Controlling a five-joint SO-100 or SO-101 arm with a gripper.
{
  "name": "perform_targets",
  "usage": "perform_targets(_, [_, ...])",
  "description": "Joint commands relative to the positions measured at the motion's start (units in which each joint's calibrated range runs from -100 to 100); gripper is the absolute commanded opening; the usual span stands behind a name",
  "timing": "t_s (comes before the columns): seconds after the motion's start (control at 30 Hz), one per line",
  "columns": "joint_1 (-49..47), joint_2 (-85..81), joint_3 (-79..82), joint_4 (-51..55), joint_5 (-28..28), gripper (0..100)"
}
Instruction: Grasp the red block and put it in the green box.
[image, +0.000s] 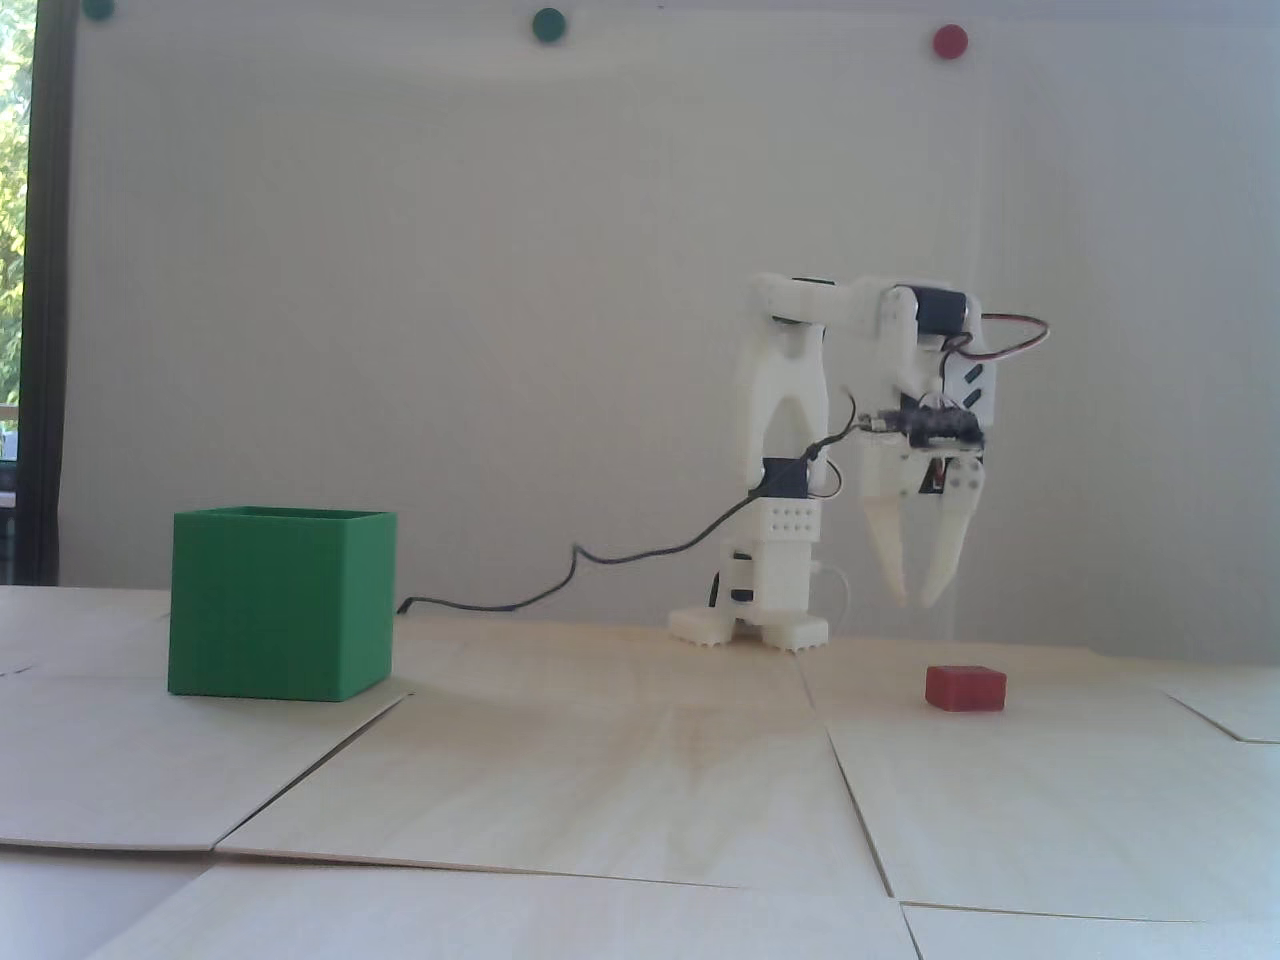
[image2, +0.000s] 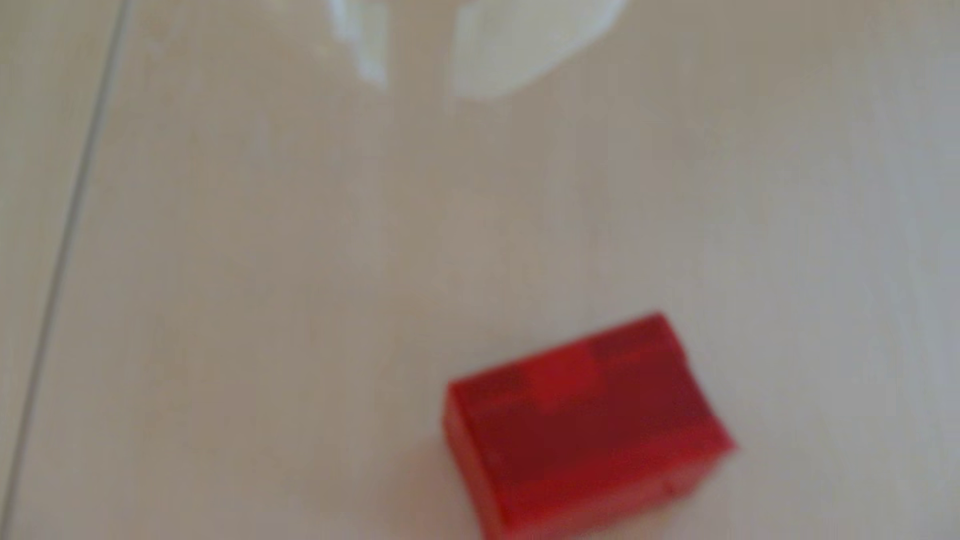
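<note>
Red and matte, the red block (image: 965, 688) is lying flat on the pale wooden tabletop (image: 560, 780), at the right side of the fixed view, with nothing touching it. The white arm (image: 790, 400) is bending over so that its gripper (image: 916, 602) is pointing straight down and hanging above the block, slightly to its left in that view, with clear air between them. The fingers (image: 888, 545) are standing narrowly apart, tips nearly meeting, holding nothing. In the blurred wrist view the block (image2: 587, 426) is sitting low in the picture while the fingertips (image2: 371, 52) are entering from the top edge. The green box (image: 280, 605) is resting upright on the tabletop, well apart at the left, its top open.
</note>
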Motion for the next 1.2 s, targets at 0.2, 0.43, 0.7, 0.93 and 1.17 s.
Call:
perform_targets(0.2, [-1.1,-0.3,-4.5,-4.3,-0.5,4])
perform_targets(0.43, [-1.2,2.6,-4.9,-6.0,-0.6,16])
perform_targets(0.7, [-0.9,9.4,-5.3,-9.4,-0.6,17])
perform_targets(0.93, [-0.4,9.6,-5.3,-8.7,-0.6,35])
perform_targets(1.17, [-0.4,9.6,-5.3,-8.4,-0.3,36])
